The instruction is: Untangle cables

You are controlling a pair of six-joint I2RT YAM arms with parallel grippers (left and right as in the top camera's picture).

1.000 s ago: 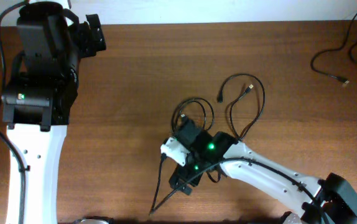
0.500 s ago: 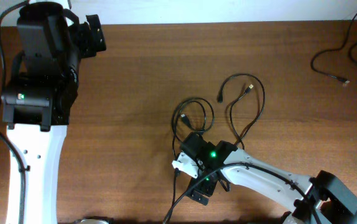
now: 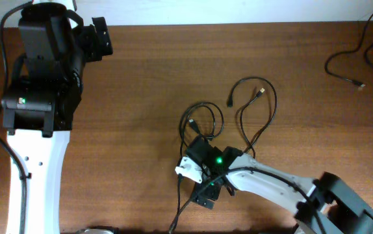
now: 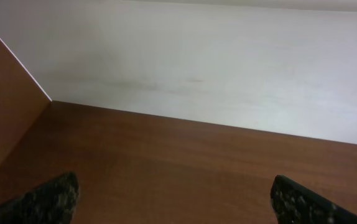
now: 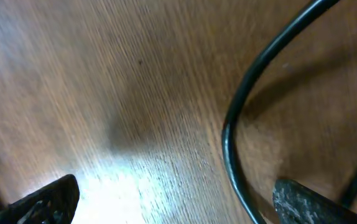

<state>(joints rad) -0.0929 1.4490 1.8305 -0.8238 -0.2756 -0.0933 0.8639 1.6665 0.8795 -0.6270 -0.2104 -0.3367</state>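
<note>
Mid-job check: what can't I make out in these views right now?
Overhead: right arm covers part of the cables; crossings there hidden.
Overhead: plugs too small to identify.
Overhead: far cable runs off the top-right corner.
Right wrist: two strands, blurred close-up, ends out of view.

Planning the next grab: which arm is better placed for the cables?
Right. The right gripper is open and low over the cables, one strand between its fingers; the left gripper faces only table and wall.
</note>
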